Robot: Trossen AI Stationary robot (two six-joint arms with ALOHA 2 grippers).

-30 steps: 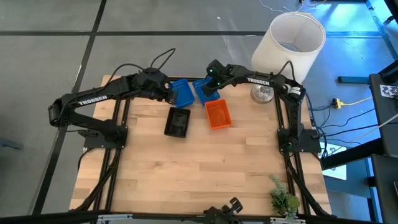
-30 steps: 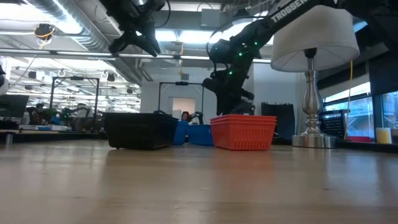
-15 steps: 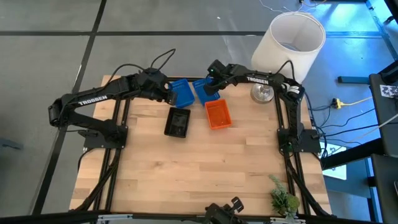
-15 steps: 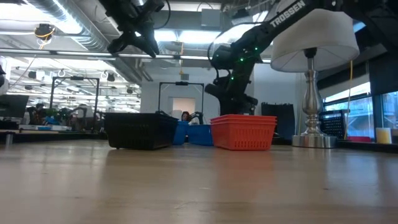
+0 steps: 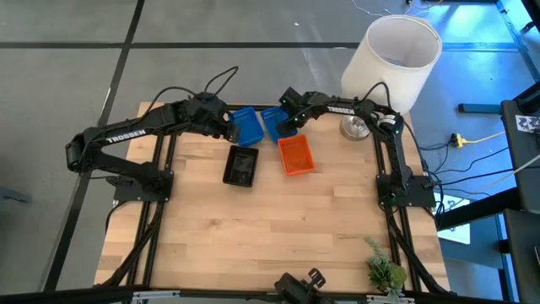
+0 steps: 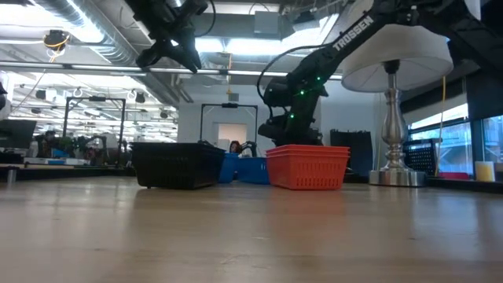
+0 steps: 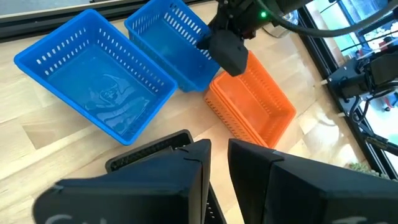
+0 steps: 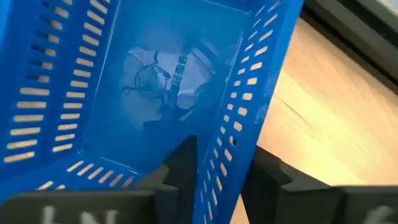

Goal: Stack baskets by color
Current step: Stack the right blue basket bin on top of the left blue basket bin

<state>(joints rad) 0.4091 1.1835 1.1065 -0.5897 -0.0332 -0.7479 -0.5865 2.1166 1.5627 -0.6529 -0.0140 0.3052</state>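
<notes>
Two blue baskets lie side by side at the table's far middle, the left one (image 5: pixel 245 125) and the right one (image 5: pixel 276 123). An orange basket (image 5: pixel 295 155) and a black basket (image 5: pixel 241 165) rest on their bottoms nearer the front. My right gripper (image 8: pixel 217 177) is open and points steeply down at the right blue basket (image 7: pixel 168 43). One finger (image 8: pixel 181 163) is inside it and the other (image 8: pixel 268 169) outside. My left gripper (image 7: pixel 219 163) hangs above the left blue basket's left side, its fingers a little apart with nothing between them. My right gripper straddles the right blue basket's right-hand long wall (image 8: pixel 229 134), toward its near end, coming from above. The basket rests on the table. Whether the fingers touch the wall cannot be told.
A lamp with a large white shade (image 5: pixel 393 57) and a silver foot (image 5: pixel 356 127) stands at the far right corner. A small green plant (image 5: pixel 384 270) is at the near right. The near half of the wooden table (image 5: pixel 270 236) is bare wood.
My right gripper has sunk toward the right blue basket and tipped to point more steeply down. The baskets have kept their places.
</notes>
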